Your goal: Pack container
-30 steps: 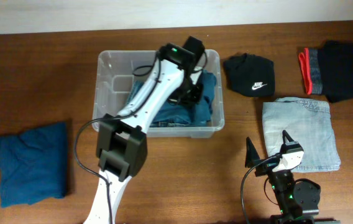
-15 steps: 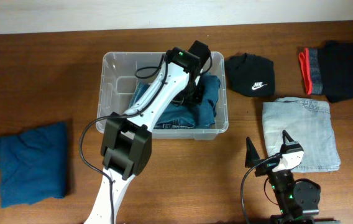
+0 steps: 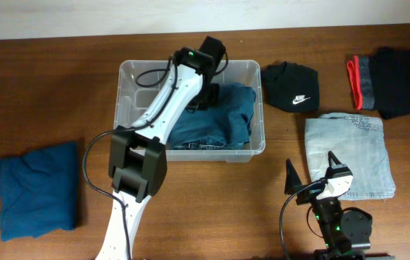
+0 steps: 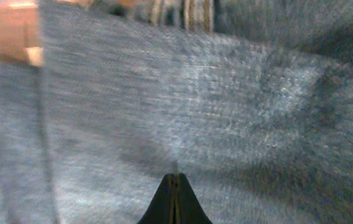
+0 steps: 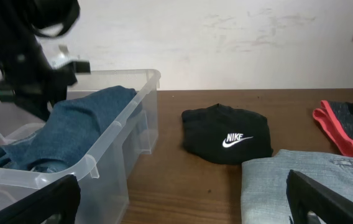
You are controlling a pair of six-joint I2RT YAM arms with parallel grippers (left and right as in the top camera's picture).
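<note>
While jeans [image 3: 227, 119] lie in the container [image 3: 134, 78], left end effector [image 4: 174, 198] closed above them, right end effector [image 3: 310, 165] splayed.

My left tool [image 3: 206, 99] is reaching down into the container [image 3: 128, 108], sitting over the folded blue jeans [image 3: 223, 119] lying inside. My right tool [image 3: 312, 172] is hovering with its fingers spread wide, at the edge of the pale denim [image 3: 349, 148] lying on the tabletop [image 3: 60, 87].

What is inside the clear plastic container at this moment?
Folded blue jeans fill the right part of the container; the left gripper, shut, is over them. The left part looks bare. Anything under the jeans or the arm is hidden.
</note>
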